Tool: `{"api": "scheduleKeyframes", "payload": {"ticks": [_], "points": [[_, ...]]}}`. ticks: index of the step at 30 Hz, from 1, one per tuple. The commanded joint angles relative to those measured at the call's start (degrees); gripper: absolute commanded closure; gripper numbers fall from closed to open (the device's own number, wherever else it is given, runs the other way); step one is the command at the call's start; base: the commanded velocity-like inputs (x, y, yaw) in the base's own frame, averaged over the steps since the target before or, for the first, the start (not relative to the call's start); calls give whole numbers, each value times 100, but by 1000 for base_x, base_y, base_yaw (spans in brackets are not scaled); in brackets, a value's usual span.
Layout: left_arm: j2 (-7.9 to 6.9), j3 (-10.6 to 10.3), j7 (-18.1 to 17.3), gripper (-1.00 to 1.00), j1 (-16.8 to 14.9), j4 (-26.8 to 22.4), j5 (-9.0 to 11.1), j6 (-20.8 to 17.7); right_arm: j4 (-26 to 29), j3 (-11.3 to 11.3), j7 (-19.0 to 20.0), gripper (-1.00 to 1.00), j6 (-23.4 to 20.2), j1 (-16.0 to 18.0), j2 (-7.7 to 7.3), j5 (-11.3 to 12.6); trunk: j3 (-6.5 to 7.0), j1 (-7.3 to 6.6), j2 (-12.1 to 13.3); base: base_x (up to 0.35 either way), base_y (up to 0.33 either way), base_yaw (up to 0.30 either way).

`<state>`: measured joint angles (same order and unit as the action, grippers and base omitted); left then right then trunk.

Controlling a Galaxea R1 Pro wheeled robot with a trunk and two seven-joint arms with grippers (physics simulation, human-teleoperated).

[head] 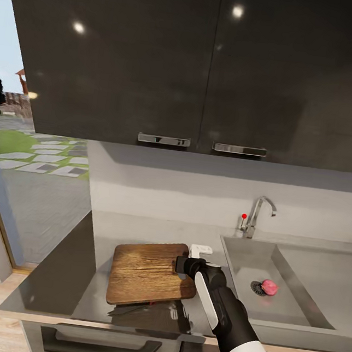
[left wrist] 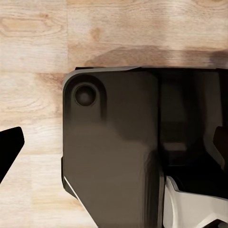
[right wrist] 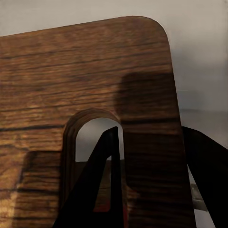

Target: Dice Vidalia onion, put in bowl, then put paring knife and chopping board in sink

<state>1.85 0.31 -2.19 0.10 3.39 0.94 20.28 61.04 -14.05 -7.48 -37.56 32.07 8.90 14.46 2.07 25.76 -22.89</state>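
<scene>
The wooden chopping board (head: pixel 150 272) is held up above the grey countertop (head: pixel 103 233), left of the sink (head: pixel 318 270). My right gripper (head: pixel 182 265) is at the board's right end. In the right wrist view, one finger (right wrist: pixel 107 180) goes through the handle slot. The other finger (right wrist: pixel 209 180) is against the outer edge, so the gripper (right wrist: pixel 152 137) is shut on the board (right wrist: pixel 71 80). The pinkish Vidalia onion (head: pixel 269 287) rests in the sink beside the drain (head: pixel 257 288). The dark paring knife (head: pixel 129 309) pokes out under the board's front edge. The bowl is out of view. My left gripper (left wrist: pixel 114 147) hangs open above the wooden floor.
A faucet (head: pixel 257 211) stands behind the sink. Dark upper cabinets (head: pixel 211 65) hang over the counter, with a drawer handle (head: pixel 100 345) below its front edge. A glass door on the left opens onto a garden path (head: pixel 40 159).
</scene>
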Motion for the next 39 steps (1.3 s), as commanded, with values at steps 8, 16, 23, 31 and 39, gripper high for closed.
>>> {"api": "scheduleKeyframes", "payload": {"ticks": [8, 16, 23, 31, 39], "points": [[0, 10, -19, -100, -2, 12, 12, 29, 5, -10, -51, 100, -14, 1, -2, 61, 0, 2, -3, 0, 0, 0], [0, 13, -19, -100, -1, 13, 12, 26, 5, -8, -51, 100, -14, 1, -2, 57, 0, 2, -3, 0, 0, 0], [0, 12, -19, -100, -2, 3, 12, 28, 5, -2, -62, 100, -14, 1, -13, 48, 0, 2, -3, 0, 0, 0], [-3, 13, -19, -100, -3, 6, 12, 29, 13, 207, -61, 100, -14, 1, -256, 56, 0, 2, -3, 0, 0, 0], [-9, 13, -19, -100, -1, 12, 12, 29, 13, 304, -84, 100, -23, 1, -284, 45, 0, 2, -3, 0, 0, 0]]}}
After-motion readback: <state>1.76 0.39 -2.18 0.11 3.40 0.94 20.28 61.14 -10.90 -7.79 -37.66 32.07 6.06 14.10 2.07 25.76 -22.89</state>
